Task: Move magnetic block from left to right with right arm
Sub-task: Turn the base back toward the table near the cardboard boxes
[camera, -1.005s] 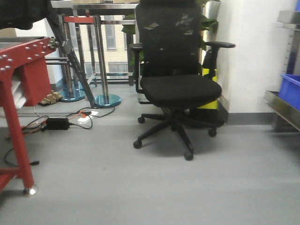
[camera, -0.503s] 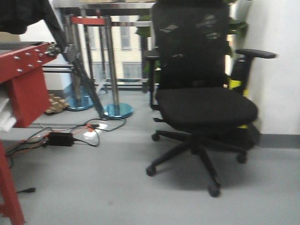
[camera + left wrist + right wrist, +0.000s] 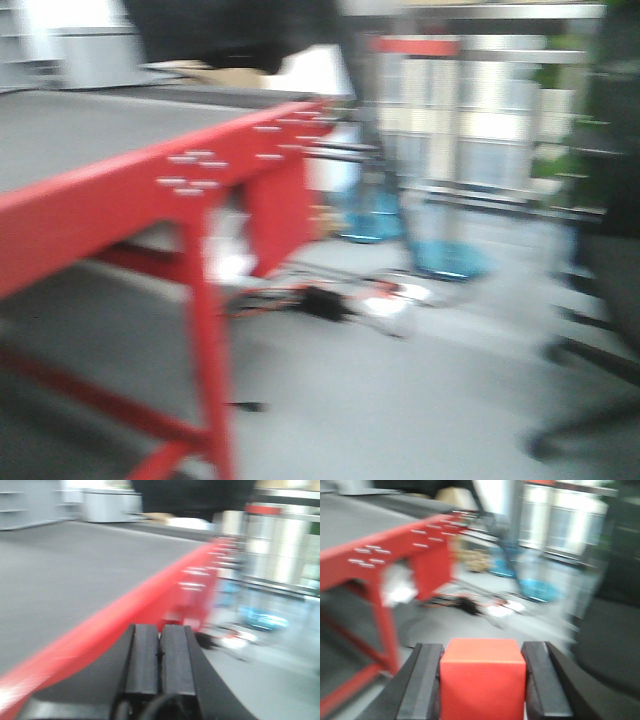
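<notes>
Right gripper (image 3: 483, 681) is clamping the magnetic block (image 3: 482, 664) squarely between both pads, in the air beside the table's (image 3: 395, 547) red edge. Left gripper (image 3: 160, 652) is sitting pressed closed, empty. Every view is smearing, so a quick swing is risking a slipped cube or a clipped edge.

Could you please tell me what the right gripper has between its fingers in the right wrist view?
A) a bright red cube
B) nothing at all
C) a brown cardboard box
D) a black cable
A: in the right wrist view the right gripper has the magnetic block, a bright red cube, filling the gap between its two dark fingers.
</notes>
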`<state>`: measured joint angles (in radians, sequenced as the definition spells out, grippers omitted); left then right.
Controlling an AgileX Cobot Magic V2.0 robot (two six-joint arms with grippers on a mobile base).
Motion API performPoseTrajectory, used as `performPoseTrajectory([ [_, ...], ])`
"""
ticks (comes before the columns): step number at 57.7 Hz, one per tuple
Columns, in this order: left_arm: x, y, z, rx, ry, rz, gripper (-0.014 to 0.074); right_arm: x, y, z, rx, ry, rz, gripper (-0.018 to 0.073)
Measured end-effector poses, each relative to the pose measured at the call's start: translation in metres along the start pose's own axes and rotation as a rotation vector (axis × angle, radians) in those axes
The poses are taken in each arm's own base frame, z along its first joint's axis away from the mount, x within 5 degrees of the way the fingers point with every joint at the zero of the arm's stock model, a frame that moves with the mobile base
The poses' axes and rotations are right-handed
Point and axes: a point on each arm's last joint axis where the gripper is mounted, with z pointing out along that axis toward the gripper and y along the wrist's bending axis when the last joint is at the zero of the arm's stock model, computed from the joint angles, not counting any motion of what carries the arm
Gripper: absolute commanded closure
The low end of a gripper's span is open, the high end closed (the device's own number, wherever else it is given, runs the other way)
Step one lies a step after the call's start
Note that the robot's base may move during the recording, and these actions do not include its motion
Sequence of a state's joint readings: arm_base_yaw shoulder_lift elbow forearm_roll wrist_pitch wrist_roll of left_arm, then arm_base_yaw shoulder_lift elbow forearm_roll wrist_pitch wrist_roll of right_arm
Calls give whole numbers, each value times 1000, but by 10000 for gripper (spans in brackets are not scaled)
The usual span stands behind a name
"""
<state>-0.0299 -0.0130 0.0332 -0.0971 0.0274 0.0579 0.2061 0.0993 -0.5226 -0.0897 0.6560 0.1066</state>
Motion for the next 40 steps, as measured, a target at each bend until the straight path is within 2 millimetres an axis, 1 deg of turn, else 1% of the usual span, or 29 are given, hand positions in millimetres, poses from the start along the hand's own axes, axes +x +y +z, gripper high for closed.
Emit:
performPoseTrajectory([
  [40,0,0,0,0,0,0,722,0,0,0,0,0,0,335],
])
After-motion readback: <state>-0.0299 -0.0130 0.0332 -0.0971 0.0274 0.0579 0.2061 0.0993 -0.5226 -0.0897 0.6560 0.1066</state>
